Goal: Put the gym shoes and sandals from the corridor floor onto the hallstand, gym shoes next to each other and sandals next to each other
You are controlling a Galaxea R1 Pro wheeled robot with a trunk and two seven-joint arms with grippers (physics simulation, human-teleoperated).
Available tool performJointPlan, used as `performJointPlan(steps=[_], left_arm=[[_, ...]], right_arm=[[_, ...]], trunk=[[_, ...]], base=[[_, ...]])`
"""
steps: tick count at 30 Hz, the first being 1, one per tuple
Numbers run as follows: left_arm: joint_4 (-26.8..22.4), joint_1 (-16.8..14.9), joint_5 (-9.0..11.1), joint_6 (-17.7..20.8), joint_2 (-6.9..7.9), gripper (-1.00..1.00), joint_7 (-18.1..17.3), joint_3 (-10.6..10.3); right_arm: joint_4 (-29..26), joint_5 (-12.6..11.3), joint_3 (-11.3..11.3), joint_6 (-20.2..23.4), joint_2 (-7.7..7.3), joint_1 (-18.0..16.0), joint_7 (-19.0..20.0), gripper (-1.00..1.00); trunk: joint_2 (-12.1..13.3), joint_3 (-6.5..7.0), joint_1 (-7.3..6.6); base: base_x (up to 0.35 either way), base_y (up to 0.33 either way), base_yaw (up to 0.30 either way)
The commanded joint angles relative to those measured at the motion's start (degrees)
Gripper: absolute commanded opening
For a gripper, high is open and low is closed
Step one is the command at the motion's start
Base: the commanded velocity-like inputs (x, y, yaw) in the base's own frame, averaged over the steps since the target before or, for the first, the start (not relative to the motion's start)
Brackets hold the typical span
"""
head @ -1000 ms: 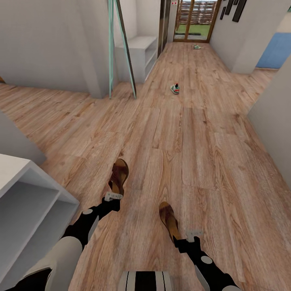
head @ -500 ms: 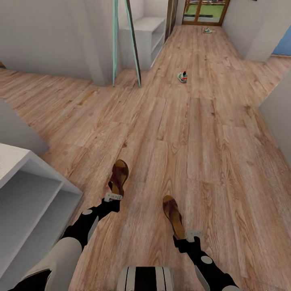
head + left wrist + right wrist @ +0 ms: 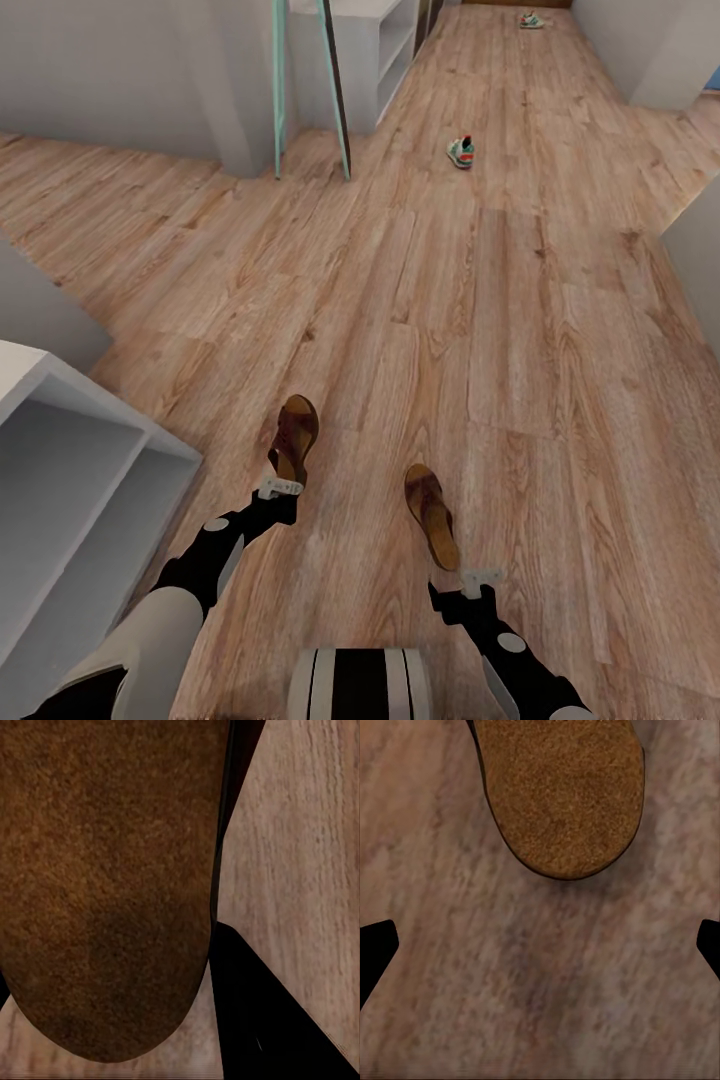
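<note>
Only the right sandal lies flat on the corridor floor (image 3: pixel 520 300). The left tool (image 3: pixel 281 488) holds the left sandal (image 3: pixel 294 438) by the heel. The right tool (image 3: pixel 482 577), spread wide, stands just short of the right sandal (image 3: pixel 431 514). Light, thin and bendy, they probably grip best across the heel edge.

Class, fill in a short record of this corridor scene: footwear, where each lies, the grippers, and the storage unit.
Near footwear: two dark-brown flat sandals, left one held in the left gripper, right one on the wood-plank floor
Far footwear: white-and-green gym shoe; second one farther down
Left gripper: holding left sandal's heel
Right gripper: open, behind right sandal
White shelf unit: at left
</note>
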Motion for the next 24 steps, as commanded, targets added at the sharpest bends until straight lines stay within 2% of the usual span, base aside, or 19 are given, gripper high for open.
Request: performJointPlan(steps=[1,13,24], left_arm=[[-0.06,-0.04,-0.70,-0.25,-0.08,-1.00,-0.44,0.50],[-0.23,0.20,-0.70,-0.30,-0.01,-1.00,-0.44,0.50],[-0.50,0.39,-0.67,-0.33,0.01,-1.00,-0.46,0.50]], right_arm=[[-0.01,0.54,-0.48,-0.19,0.05,-0.02,0.32,1.00],[-0.15,0.50,-0.57,-0.20,0.03,-0.02,0.32,1.00],[-0.22,0.45,-0.57,-0.20,0.01,-0.02,0.32,1.00]], trunk=[[-0.01,-0.07,-0.01],[-0.01,-0.13,-0.01],[-0.01,-0.13,-0.01]], base=[[0.000,0.000,0.000],[0.001,0.000,0.000],[0.111,0.000,0.000]])
